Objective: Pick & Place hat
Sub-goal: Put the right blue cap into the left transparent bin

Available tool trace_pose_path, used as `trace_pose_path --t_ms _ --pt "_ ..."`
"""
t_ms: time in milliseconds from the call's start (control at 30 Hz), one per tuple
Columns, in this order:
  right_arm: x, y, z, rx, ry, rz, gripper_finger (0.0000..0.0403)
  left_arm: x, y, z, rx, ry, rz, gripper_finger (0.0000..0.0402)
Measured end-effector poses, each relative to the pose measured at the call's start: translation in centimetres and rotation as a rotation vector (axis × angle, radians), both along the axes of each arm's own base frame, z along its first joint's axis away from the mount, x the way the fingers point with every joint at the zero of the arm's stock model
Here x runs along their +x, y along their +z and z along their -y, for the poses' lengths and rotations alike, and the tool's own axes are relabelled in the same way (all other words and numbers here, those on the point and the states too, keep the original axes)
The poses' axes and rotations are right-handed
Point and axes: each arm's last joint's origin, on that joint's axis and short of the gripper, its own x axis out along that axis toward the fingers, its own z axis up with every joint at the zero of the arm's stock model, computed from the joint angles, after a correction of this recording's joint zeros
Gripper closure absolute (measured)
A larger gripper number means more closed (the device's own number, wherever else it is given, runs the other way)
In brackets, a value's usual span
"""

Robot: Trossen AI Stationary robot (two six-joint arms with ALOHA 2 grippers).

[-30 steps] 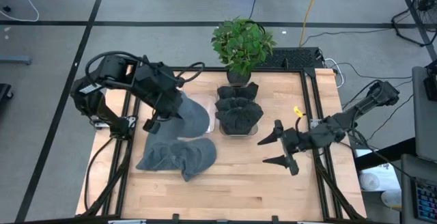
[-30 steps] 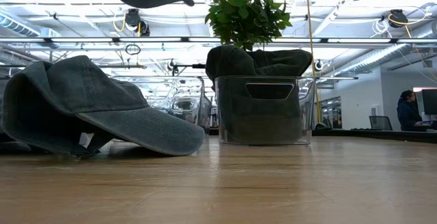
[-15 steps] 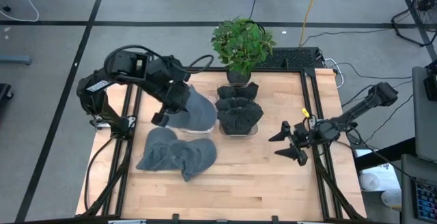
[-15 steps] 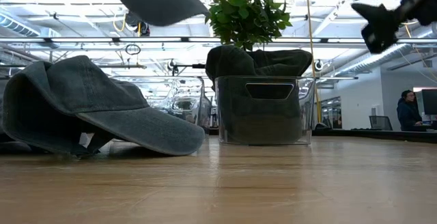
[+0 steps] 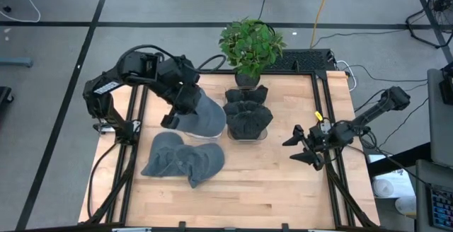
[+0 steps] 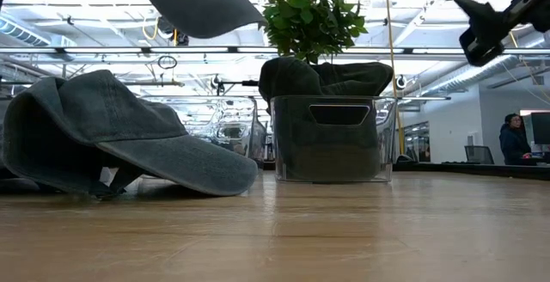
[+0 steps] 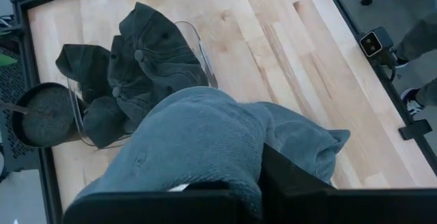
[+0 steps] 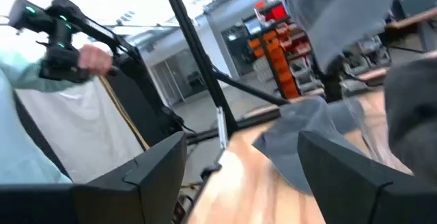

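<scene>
My left gripper (image 5: 178, 112) is shut on a grey hat (image 5: 204, 116) that hangs in the air just left of the clear bin (image 5: 263, 134); the low view shows this hat (image 6: 193, 3) high above the table. The bin (image 7: 194, 46) holds several dark hats (image 7: 147, 67). More grey hats (image 5: 182, 160) lie in a heap on the wood at the left (image 6: 112, 136). My right gripper (image 5: 304, 147) stands open near the table's right edge, with nothing between its fingers (image 8: 252, 176). My left gripper pinches the hat's soft crown cloth (image 7: 229, 173) between its two fingers, which slant down from the table's left side. The fingers themselves hide the exact spot. The hat is lifted clear, hanging below and ahead of the fingers, its brim (image 6: 236, 15) lowest.
A potted plant (image 5: 249, 47) stands at the far edge behind the bin. Black rails (image 5: 327, 105) frame the table. Bare wood (image 5: 262, 189) lies toward the near edge. A person with hand controllers (image 8: 48, 80) is beyond the table's near edge.
My left gripper has carried the hat toward the bin and a little down; the hat stays clear of the table. My right gripper has drawn back toward the table's right edge and come down, entering the low view from above.
</scene>
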Motion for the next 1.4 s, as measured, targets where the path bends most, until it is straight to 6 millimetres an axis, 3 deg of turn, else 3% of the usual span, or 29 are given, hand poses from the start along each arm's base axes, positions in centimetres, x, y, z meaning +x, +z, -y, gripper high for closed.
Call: trace_pose_path --t_ms 633,933,1233,1400 --pt "-3.5 2.6 2.1 0.041 -0.015 0.297 0.0136 0.1 -0.1 0.0 -0.024 0.041 -0.012 0.0390" --pt "-3.3 2.0 1.9 -0.008 -0.013 0.238 0.0135 0.1 -0.1 0.0 -0.025 0.043 -0.012 0.0390" --pt "-2.6 -1.3 1.4 -0.099 0.076 -0.084 0.0135 0.1 -0.1 -0.6 -0.036 0.068 -0.013 0.0390" --pt "-2.6 -1.6 1.4 -0.145 0.072 -0.107 0.0135 0.0 -0.1 -1.0 -0.030 0.071 -0.010 0.0390"
